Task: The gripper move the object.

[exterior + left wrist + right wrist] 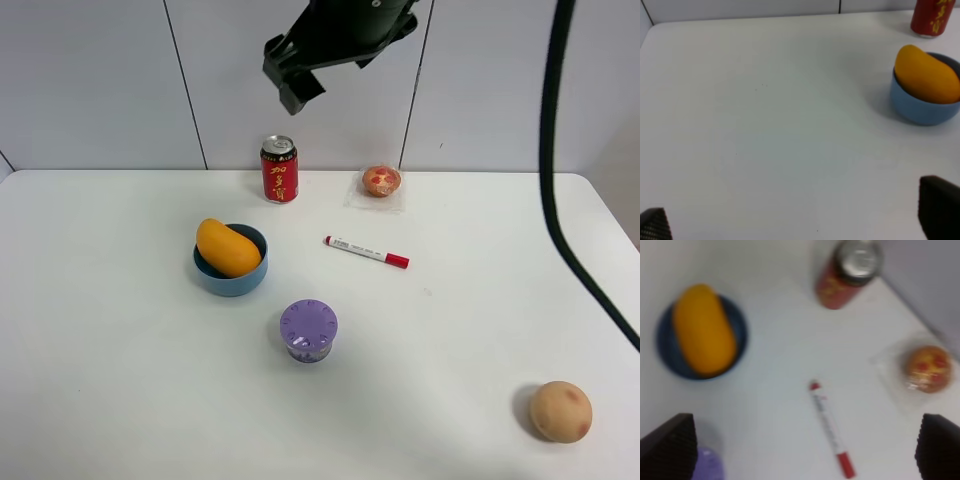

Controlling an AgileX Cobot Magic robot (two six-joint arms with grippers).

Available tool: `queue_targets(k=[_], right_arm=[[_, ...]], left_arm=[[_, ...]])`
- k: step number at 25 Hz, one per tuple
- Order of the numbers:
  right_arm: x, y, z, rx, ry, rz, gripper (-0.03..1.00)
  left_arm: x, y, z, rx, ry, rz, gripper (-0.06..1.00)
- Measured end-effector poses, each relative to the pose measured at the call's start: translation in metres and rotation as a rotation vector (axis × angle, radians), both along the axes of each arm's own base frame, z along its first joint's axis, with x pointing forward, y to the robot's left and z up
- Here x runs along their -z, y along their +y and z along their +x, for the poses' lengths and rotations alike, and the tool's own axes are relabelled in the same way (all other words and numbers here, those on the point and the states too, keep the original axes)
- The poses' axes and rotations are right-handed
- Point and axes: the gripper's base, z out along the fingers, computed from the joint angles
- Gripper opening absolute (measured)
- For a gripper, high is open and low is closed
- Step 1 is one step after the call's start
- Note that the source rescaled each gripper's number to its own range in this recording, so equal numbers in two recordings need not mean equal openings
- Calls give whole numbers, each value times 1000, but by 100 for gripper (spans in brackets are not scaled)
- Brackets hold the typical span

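Exterior high: mango (228, 247) lies in the blue bowl (250, 282), slanted, its bulk above the rim. The right end effector (295, 75) hangs high behind the bowl, over the red can (279, 170); I cannot tell its opening from here. The left arm is out of frame. Left wrist: left end effector (797, 220) is spread and empty over bare desk (765, 125), well apart from the bowl (920, 110). Right wrist (blurred): right end effector (802, 447) is spread wide with nothing between the fingers. The mango (704, 330) spans the bowl, and a marker (830, 435) lies off to the bowl's side. Judgement: the step in hand is the approach, and the right arm looks better placed. Centre it over the bowl and turn the wrist so the fingers close across the mango's short width. Descend only to the part above the rim, grip gently since smooth skin may slip, and lift straight up so the bowl is not dragged.
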Motion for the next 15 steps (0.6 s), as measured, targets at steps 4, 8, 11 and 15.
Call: queue_targets(k=[4, 8, 11, 15], right_arm=[[-8, -34, 19, 122, -17, 18, 63], [-12, -70, 37, 225, -27, 25, 63], [-20, -102, 46, 309, -46, 34, 63], [-29, -138, 53, 409, -74, 33, 63]], left_arm=[[0, 0, 0, 0, 0, 0, 100], [0, 0, 0, 0, 0, 0, 100], [0, 0, 0, 0, 0, 0, 100], [0, 0, 0, 0, 0, 0, 100]])
